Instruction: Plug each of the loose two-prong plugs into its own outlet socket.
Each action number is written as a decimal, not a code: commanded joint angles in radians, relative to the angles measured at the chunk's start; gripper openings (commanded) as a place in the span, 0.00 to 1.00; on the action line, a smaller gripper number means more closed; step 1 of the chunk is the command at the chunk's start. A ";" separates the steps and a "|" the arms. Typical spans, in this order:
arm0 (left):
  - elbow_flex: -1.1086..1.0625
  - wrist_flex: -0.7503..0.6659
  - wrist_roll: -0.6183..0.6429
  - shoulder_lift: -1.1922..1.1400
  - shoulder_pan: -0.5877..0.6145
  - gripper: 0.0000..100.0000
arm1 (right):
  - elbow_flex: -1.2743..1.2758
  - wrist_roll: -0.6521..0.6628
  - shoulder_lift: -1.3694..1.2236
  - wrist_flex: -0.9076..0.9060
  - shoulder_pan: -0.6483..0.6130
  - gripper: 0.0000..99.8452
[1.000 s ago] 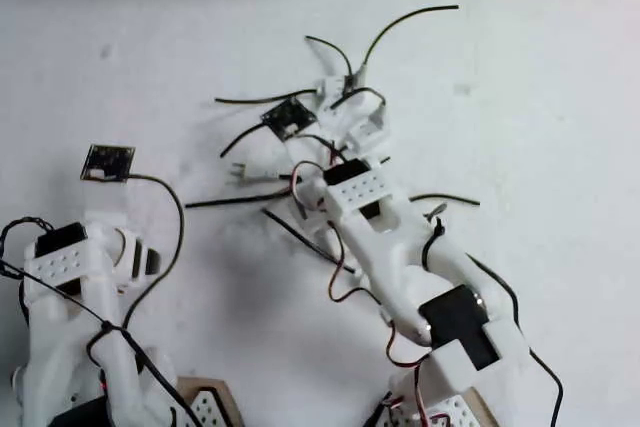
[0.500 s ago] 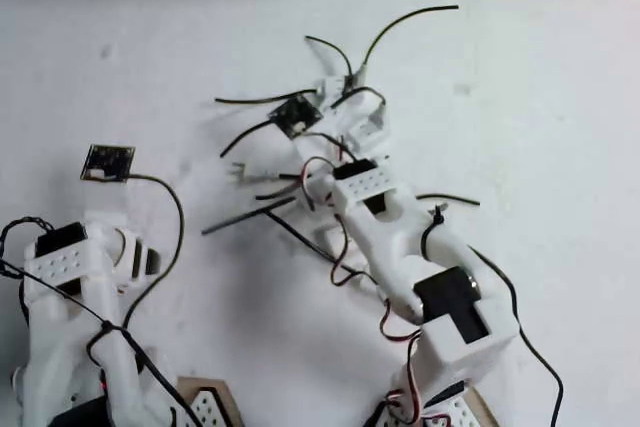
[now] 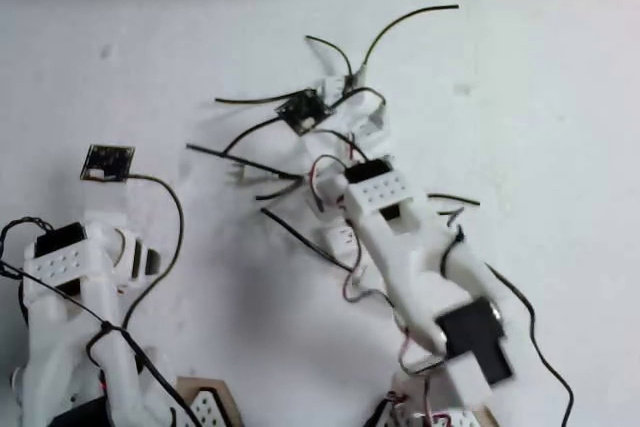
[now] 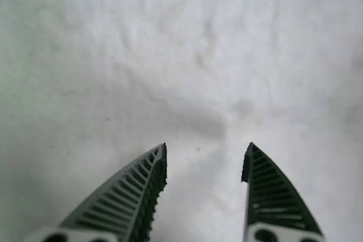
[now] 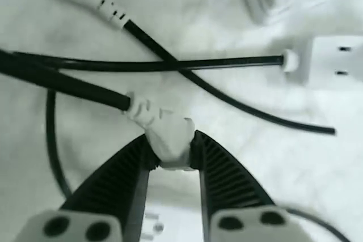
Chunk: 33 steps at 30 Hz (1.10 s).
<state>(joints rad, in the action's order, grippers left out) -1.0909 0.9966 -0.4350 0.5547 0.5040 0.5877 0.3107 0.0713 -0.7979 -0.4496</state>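
Observation:
My right gripper is shut on a white two-prong plug, whose black cable trails away across the table. Right beneath the held plug lies a white outlet socket, seen from above beside the right arm's wrist as a white block. The held cable points up and left. Another white plug lies loose with its prongs showing. More white outlets sit farther back. My left gripper is open over bare table at the lower left.
The right arm's black circuit board and curling black cables show among the far outlets. Two white outlets sit beyond the held plug, one with a cable plugged in. The left arm stands at the table's front left with room around it.
The right arm shifted right and slightly to the front, carrying the white plug. Its black cable swung from pointing lower left to pointing upper left. The left arm stayed still.

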 commanded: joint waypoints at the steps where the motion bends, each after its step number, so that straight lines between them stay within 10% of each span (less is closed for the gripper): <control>1: 0.005 -0.012 0.000 0.047 0.007 0.22 | -0.008 0.006 0.189 -0.150 -0.019 0.02; 11: 0.003 -0.012 0.000 0.047 0.007 0.22 | 0.000 -0.002 0.277 -0.479 -0.179 0.02; 33: 0.003 -0.012 0.000 0.047 0.007 0.22 | 0.031 -0.003 -0.081 -0.209 -0.262 0.15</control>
<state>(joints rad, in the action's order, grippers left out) -1.0909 0.9966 -0.4350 0.5547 0.5040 0.6536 0.3092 -0.0069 -1.0234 -0.7104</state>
